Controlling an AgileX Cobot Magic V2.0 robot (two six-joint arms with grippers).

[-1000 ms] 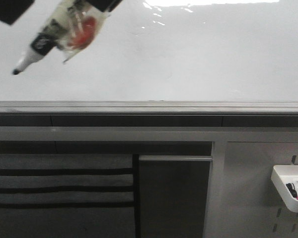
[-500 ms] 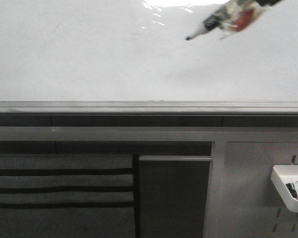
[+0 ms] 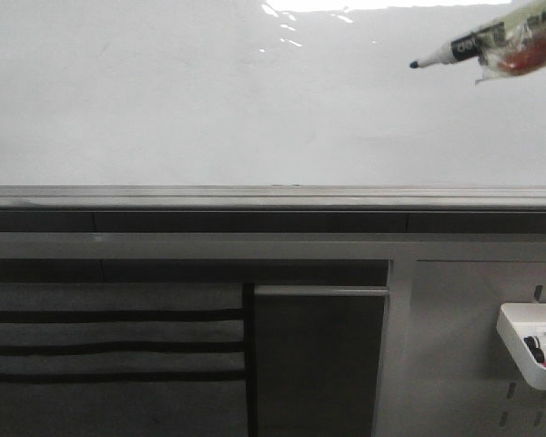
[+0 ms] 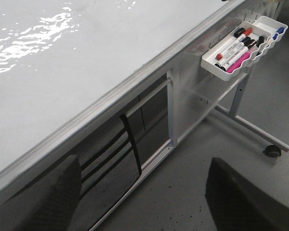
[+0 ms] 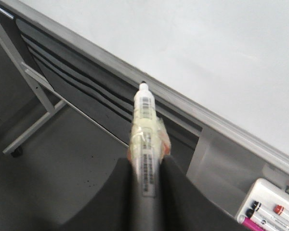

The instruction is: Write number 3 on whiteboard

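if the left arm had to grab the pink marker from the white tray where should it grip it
On the bare barrel middle of the pink marker, from above through the open top of the white tray. It lies flat along the tray's length, packed beside other markers, so narrow jaws across the barrel seem likeliest to fit.

Ahead of your marker [image 3: 473, 45] tip, the whiteboard [image 3: 209, 109] lies bare; below your fingers, its ledge [image 3: 273, 197] and tray [image 3: 528, 346] obstruct.
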